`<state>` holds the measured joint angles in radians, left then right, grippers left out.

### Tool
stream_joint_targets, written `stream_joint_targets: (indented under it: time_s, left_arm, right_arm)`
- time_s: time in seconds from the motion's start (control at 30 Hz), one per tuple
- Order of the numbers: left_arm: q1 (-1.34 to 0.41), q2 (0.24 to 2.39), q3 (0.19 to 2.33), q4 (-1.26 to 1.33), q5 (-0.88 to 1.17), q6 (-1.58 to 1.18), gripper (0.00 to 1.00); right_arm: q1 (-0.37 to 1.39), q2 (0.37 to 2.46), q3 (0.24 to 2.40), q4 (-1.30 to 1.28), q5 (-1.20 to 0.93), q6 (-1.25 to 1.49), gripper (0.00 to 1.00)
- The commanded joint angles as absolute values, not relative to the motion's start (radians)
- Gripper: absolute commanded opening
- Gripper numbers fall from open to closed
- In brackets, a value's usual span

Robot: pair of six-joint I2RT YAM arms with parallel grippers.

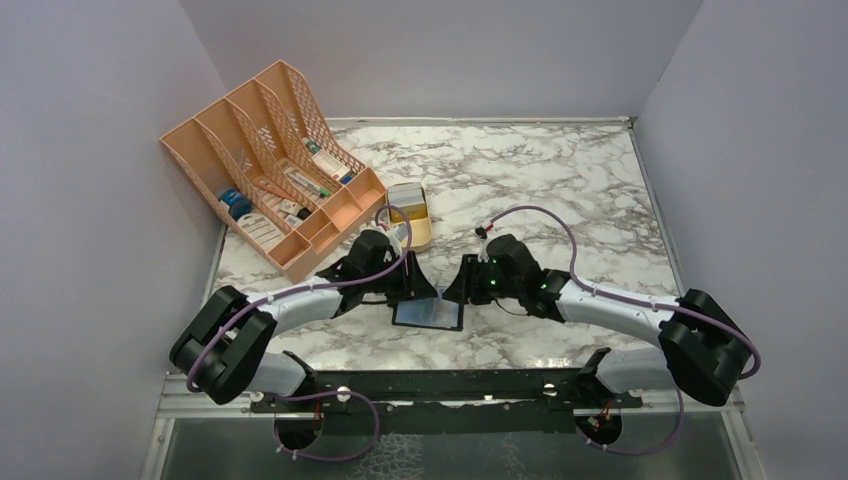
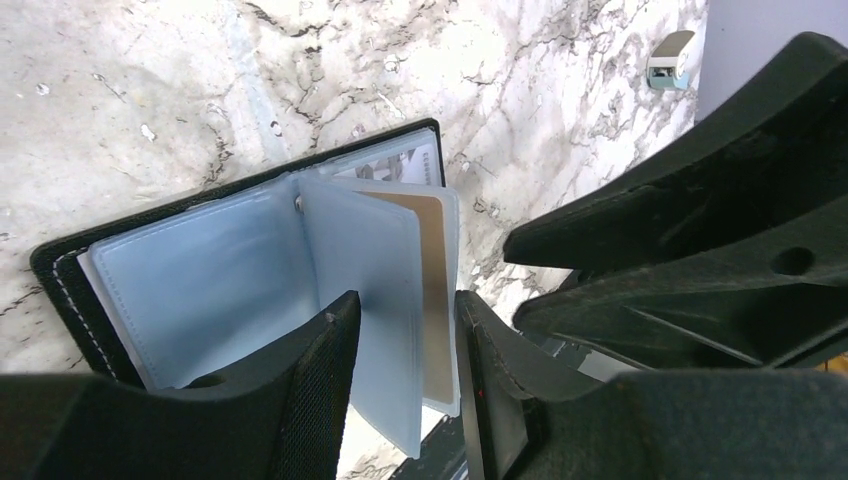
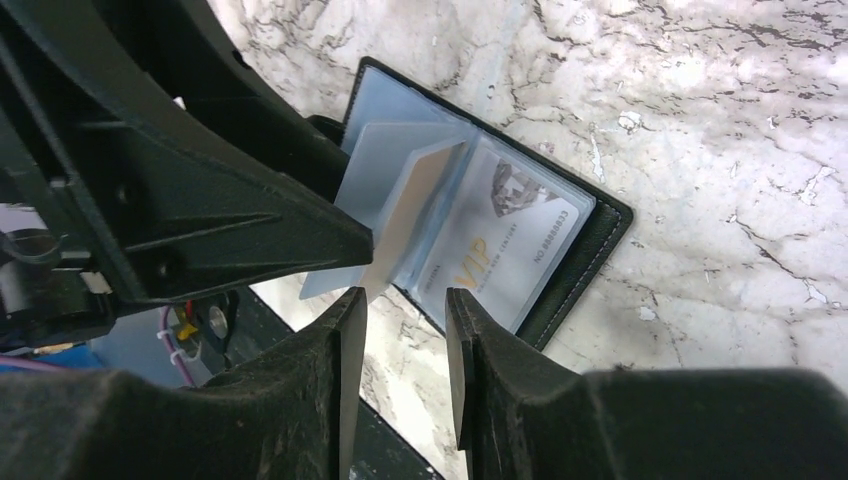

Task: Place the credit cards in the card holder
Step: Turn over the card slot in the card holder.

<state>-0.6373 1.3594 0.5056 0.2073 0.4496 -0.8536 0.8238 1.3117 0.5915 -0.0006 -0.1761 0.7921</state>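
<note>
The black card holder lies open on the marble between my two grippers. In the left wrist view its blue-grey leaves fan upward. A gold-yellow card sits in one raised clear leaf. My left gripper is open and straddles these raised leaves; the gold card's leaf touches one finger. In the right wrist view a white card marked VIP lies in the holder's flat sleeve. My right gripper is open and empty, just beside the raised leaves. It faces the left gripper.
A peach mesh file organiser with labelled bottles and tubes stands at the back left. A yellow open box of cards lies just behind the left gripper. The black mounting rail runs along the near edge. Grey walls enclose the marble table.
</note>
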Motion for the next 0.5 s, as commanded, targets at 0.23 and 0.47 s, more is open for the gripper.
stream_joint_targets:
  time_s: [0.23,0.47]
  left_arm:
    - [-0.642,1.282,0.556,0.123,0.357,-0.796,0.48]
    - [-0.641,1.272,0.563,0.089,0.337,-0.775,0.49]
  right_arm:
    - [0.828,1.231,0.608,-0.067,-0.101,0.787,0.39]
    - [0.828,1.224,0.621,-0.076,-0.099,0.770,0.39]
